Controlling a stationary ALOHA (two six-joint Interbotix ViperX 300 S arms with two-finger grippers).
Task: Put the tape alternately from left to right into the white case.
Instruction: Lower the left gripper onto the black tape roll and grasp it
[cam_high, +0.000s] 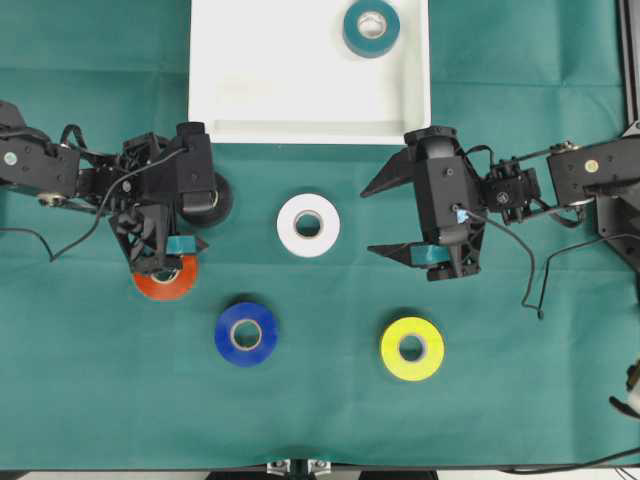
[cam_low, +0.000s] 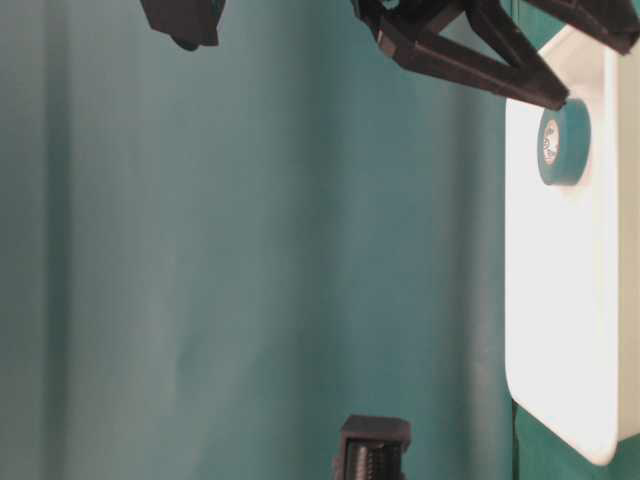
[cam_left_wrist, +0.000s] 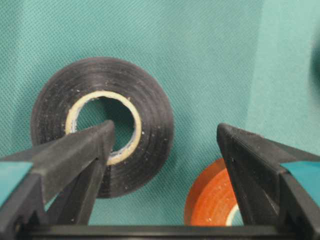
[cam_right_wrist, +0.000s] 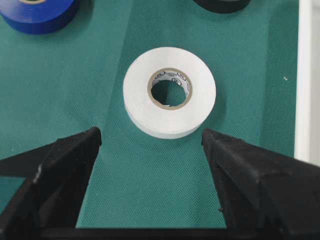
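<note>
A green cloth covers the tabletop, spreading under and out past both claws on every side. It lies mostly flat, with soft creases: one faint fold line runs across it above the claws in the overhead view, and long shallow ridges show in the table-level view. Its weave is fine and even in the wrist views. Beyond the right claw, at the right border, a black metal frame stands.

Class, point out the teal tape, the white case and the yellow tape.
teal tape (cam_high: 371, 27), overhead view, on its teal band.
white case (cam_high: 280, 132), overhead view, on its near rim.
yellow tape (cam_high: 412, 348), overhead view, on its yellow band.
</note>
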